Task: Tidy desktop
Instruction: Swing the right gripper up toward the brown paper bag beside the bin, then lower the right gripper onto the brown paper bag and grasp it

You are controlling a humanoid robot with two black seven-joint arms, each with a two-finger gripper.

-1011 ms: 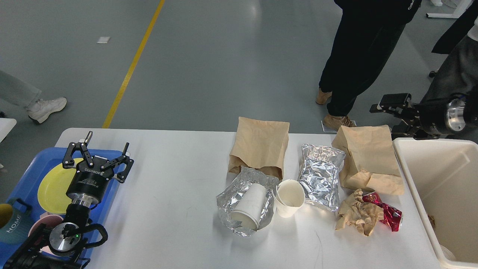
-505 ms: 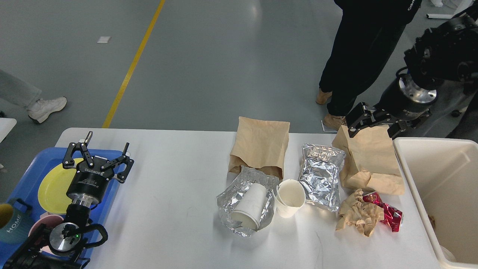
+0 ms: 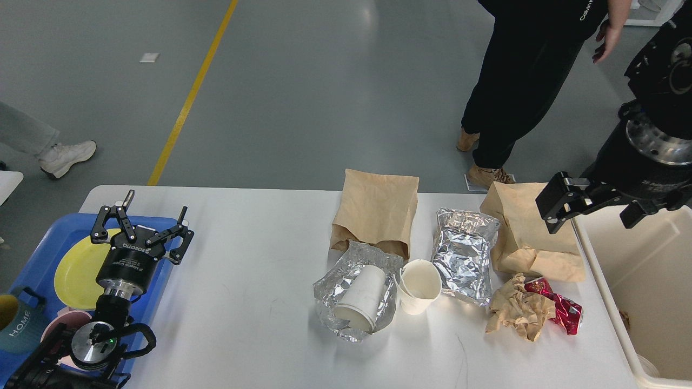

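Observation:
The white desktop [image 3: 254,259] carries litter on its right half: a brown paper bag [image 3: 377,210], a crumpled foil pouch [image 3: 330,302] with a white paper cup [image 3: 362,300] lying in it, an upright paper cup [image 3: 419,286], a second foil pouch [image 3: 465,254], another brown paper bag [image 3: 527,237], a wad of brown paper [image 3: 516,313] and a crushed red wrapper [image 3: 565,313]. My left gripper [image 3: 155,208] is open and empty above the tray's right edge. My right gripper [image 3: 592,216] hangs open and empty over the bin's left rim, beside the right bag.
A cream bin [image 3: 649,259] stands at the table's right end. At the left end a blue tray [image 3: 32,254] holds a yellow plate [image 3: 75,270], a teal mug [image 3: 16,327] and a pink bowl [image 3: 57,327]. A person [image 3: 519,81] stands behind the table.
My right arm swung up, then its gripper rose further and moved nearer and to the right, from the right bag's far edge to the bin's left rim. The left arm and the litter stayed still.

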